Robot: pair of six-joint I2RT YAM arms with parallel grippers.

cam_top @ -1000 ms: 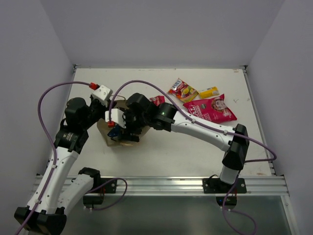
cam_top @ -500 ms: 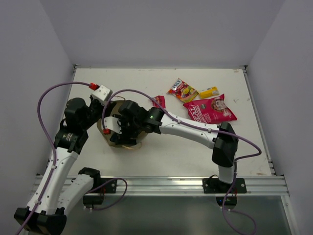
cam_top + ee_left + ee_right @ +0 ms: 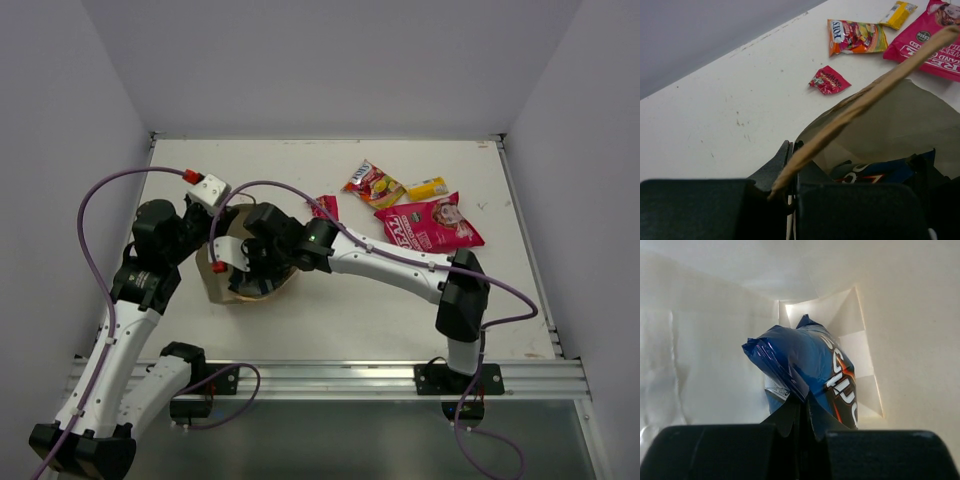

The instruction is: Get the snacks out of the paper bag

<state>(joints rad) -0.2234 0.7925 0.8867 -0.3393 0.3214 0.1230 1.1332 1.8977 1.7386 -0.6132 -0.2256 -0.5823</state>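
The paper bag stands upright at the table's left, with its mouth facing up. My left gripper is shut on the bag's upper rim and holds the mouth open. Reaching inside the bag, my right gripper is shut on the lower edge of the blue Doritos bag, which also shows in the left wrist view. In the top view the right gripper is mostly visible above the bag's mouth.
Four snacks lie on the table to the right of the bag: a tiny red wrapper, a red-yellow candy pouch, a slim yellow bar and a larger pink bag. White walls border the table on three sides.
My right arm pushed deeper into the paper bag and its jaws went from open to shut on the blue chip bag. The left arm kept its hold on the rim.
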